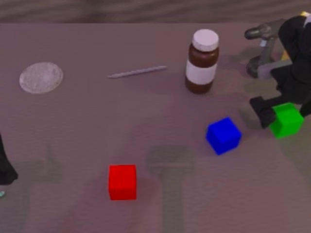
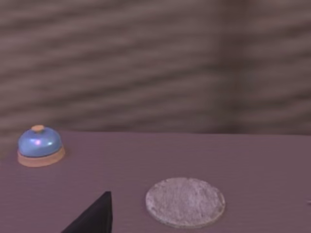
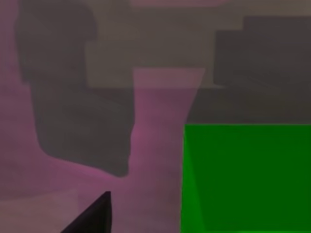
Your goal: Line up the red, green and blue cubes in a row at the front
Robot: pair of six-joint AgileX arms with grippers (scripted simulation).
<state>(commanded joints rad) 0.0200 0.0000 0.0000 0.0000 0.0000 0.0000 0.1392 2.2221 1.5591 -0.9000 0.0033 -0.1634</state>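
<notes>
The red cube [image 1: 122, 181] sits at the front, left of centre. To its right and farther back is the blue cube [image 1: 223, 135], turned at an angle. The green cube [image 1: 286, 119] lies at the right edge, with my right gripper [image 1: 285, 110] open over it and a dark finger [image 1: 263, 112] on each side. In the right wrist view the green cube [image 3: 245, 177] fills one side, with a gap between it and the one visible finger [image 3: 95, 216]. My left gripper [image 1: 5, 170] is parked, open, at the left edge.
A brown jar [image 1: 201, 62] with a white cap stands at the back, a thin grey rod [image 1: 137, 72] to its left. A round grey disc [image 1: 41, 77] lies at back left. A blue bell [image 2: 40, 145] shows in the left wrist view. A grey metal object [image 1: 262, 48] sits at back right.
</notes>
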